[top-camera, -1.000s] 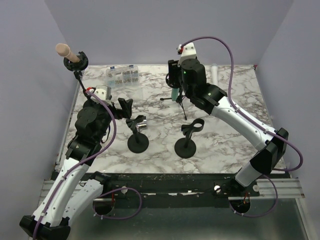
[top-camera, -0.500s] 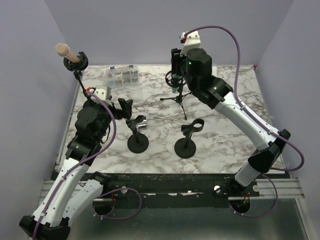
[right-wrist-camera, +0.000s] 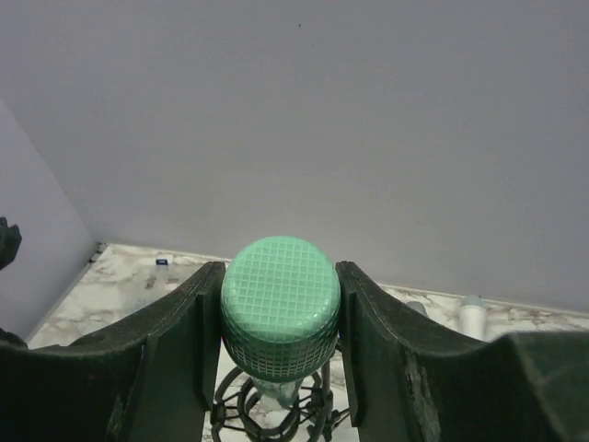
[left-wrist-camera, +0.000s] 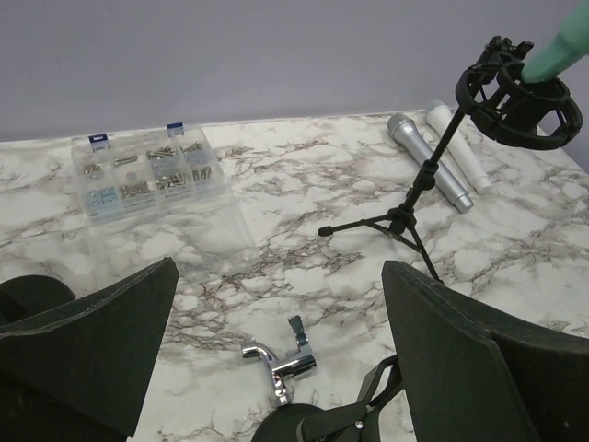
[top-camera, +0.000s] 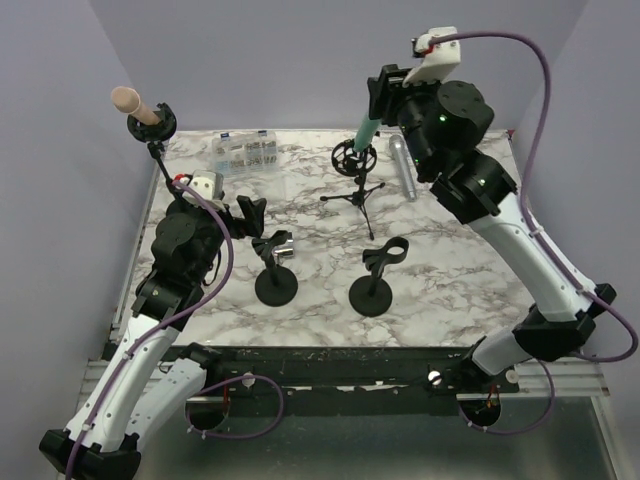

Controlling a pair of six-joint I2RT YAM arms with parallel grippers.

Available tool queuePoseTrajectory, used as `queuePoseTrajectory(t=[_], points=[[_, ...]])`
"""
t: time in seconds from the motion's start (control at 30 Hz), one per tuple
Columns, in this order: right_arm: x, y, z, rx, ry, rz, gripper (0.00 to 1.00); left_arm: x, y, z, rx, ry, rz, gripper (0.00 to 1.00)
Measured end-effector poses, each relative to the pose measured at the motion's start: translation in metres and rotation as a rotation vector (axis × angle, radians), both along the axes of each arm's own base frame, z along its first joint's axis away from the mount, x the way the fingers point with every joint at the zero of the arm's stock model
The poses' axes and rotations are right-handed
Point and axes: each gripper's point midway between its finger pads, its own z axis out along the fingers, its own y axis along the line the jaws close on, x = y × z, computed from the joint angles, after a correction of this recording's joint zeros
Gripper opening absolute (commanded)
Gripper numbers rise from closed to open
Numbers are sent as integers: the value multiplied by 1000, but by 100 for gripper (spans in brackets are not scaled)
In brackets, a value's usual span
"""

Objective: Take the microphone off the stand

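1. Green microphone (top-camera: 366, 130): we record it gripped at its mesh head. Its long axis is steeply tilted, with the head up toward the back right and the narrow tail down toward the left. The tail is just above the black ring mount (top-camera: 352, 158) on top of the tripod stand (top-camera: 358, 195).

2. Right gripper (right-wrist-camera: 281, 285): both fingers (right-wrist-camera: 179, 350) are closed against opposite sides of the head, touching it. The right arm rises high from the near right edge, with the wrist raised above the far edge of the table (top-camera: 460, 270), close to the back wall.

3. Left gripper (left-wrist-camera: 278, 267): the fingers are spread wide and hold nothing. The left arm is folded low over the left side of the table. Its gripper faces the back, just beside the left of 2 round-base stands (top-camera: 275, 280).

4. Room and edges: the tripod stands at the back middle, well apart from both side edges. The second round-base stand (top-camera: 375, 290) lies nearer the front, apart from the tripod legs. Walls close 3 sides.

5. Other items:
   - A silver microphone (top-camera: 402, 165) and a white microphone (left-wrist-camera: 456, 138) lie side by side, to the right of the tripod.
   - A clear parts box (top-camera: 243, 150) sits at the back left.
   - A pink microphone (top-camera: 130, 100) is clamped on a tall stand at the back left corner.
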Motion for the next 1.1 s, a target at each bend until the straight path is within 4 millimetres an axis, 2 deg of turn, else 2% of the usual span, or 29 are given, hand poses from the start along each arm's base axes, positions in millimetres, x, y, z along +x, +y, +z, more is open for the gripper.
queuePoseTrajectory(t=[0.1, 0.23, 0.37, 0.43, 0.57, 0.73, 0.83, 0.97, 1.1], points=[[-20, -20, 22, 55, -65, -2, 15, 1, 0, -1, 0, 4, 0, 96], [-52, -53, 44, 142, -174, -15, 10, 1, -1, -2, -1, 6, 0, 96], [-72, -88, 47, 199, -255, -86, 10, 1, -1, -2, -1, 7, 0, 96], [-75, -103, 40, 200, -275, -154, 10, 1, -1, -2, -1, 8, 0, 96], [-68, -128, 5, 125, -260, -331, 10, 1, -2, -2, -4, 8, -5, 96], [-49, -147, -70, -89, -161, -519, 10, 0, -4, -2, -10, 10, -17, 96], [-31, -163, -110, -192, -88, -615, 6, 0, -4, -2, -13, 11, -20, 96], [2, -184, -148, -272, 18, -712, 4, -1, -6, -2, -18, 13, -26, 96], [50, -200, -182, -300, 147, -746, 3, -2, -7, -2, -20, 13, -31, 96]])
